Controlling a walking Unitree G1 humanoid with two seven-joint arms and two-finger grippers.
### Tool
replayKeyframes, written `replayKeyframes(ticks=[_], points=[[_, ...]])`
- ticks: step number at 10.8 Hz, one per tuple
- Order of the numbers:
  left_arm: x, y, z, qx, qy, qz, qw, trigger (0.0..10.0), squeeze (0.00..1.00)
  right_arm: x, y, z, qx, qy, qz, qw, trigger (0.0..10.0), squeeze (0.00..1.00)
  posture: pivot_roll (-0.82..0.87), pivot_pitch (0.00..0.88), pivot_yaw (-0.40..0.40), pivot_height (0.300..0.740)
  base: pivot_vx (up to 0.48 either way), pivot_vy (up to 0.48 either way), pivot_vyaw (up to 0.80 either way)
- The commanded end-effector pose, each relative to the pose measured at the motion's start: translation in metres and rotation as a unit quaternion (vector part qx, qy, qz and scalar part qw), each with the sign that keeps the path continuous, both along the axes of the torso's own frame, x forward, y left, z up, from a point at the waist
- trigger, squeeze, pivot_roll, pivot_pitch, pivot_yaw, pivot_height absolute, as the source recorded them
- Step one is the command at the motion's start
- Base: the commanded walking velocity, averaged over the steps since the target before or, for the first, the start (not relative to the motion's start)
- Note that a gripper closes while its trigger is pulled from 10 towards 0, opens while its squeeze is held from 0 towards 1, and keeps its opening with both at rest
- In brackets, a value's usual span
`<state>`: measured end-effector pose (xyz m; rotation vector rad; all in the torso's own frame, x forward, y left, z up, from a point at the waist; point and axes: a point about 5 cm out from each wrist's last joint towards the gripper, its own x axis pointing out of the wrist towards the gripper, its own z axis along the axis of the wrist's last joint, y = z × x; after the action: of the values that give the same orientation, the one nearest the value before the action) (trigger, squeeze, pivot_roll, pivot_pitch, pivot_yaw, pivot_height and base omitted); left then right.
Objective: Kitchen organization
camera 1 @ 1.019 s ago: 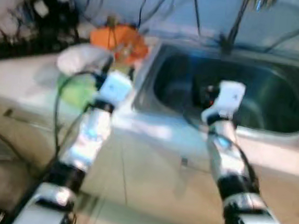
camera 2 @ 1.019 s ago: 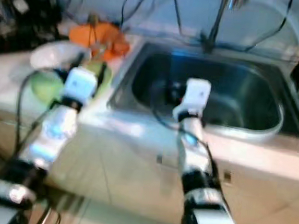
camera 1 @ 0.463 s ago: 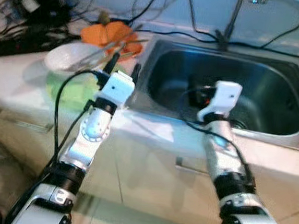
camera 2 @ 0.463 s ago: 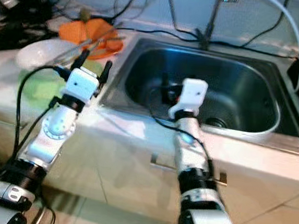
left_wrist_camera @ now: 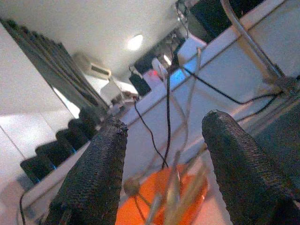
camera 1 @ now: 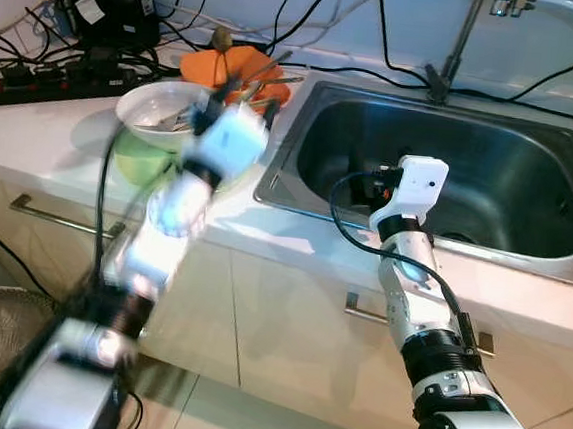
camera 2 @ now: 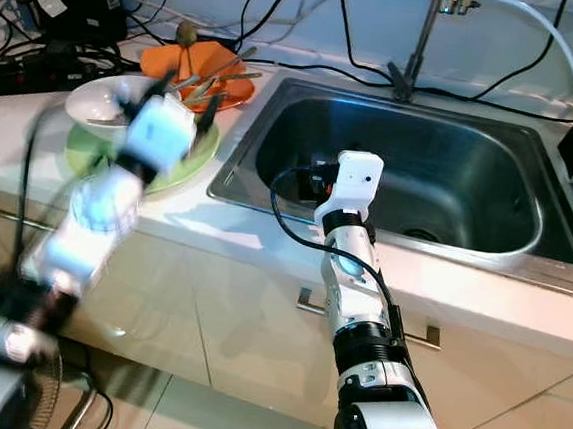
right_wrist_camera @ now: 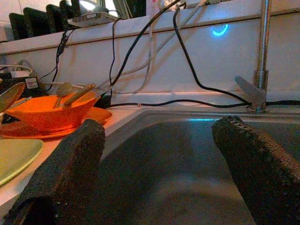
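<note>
Left gripper [left_wrist_camera: 161, 168] jaws apart, empty, orange bowl [left_wrist_camera: 161, 213] with utensils [left_wrist_camera: 183, 192] just beyond them (arm blurred). Right gripper [right_wrist_camera: 159, 173] jaws apart, empty, over sink [camera 1: 450, 179]; white bowl [camera 1: 160, 113] on green plate [camera 2: 186, 161] beside left jaws.

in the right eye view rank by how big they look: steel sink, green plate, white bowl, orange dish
1. Stainless steel sink basin, by far the largest.
2. Round green plate, partly hidden behind the blurred left arm.
3. White bowl and orange dish look alike; the dish sits farther back, so I won't rank them.
</note>
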<state>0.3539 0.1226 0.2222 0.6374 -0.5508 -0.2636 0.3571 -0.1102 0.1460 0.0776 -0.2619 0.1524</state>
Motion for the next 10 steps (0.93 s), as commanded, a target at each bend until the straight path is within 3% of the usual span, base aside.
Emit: replayKeyframes(ticks=[1,5,10], points=[[0.007,-0.001,-0.01,0.039,0.04,-0.008,0.998,10.0,0.0,0.002,0.0,0.003,0.005,-0.003,-0.001,1.0,10.0,0.0,0.09,0.027,0.026,0.74,0.0,0.0,0.0],[0.032,0.005,-0.007,0.117,0.077,0.021,0.99,10.0,0.0,0.001,0.003,0.002,0.007,0.0,0.001,1.0,10.0,0.0,0.09,0.03,0.031,0.74,0.0,0.0,0.0],[0.053,0.001,0.002,0.157,0.092,0.053,0.982,10.0,0.0,-0.001,0.005,-0.001,0.01,0.003,0.002,1.0,10.0,0.0,0.08,0.042,0.041,0.74,0.0,0.0,0.0]])
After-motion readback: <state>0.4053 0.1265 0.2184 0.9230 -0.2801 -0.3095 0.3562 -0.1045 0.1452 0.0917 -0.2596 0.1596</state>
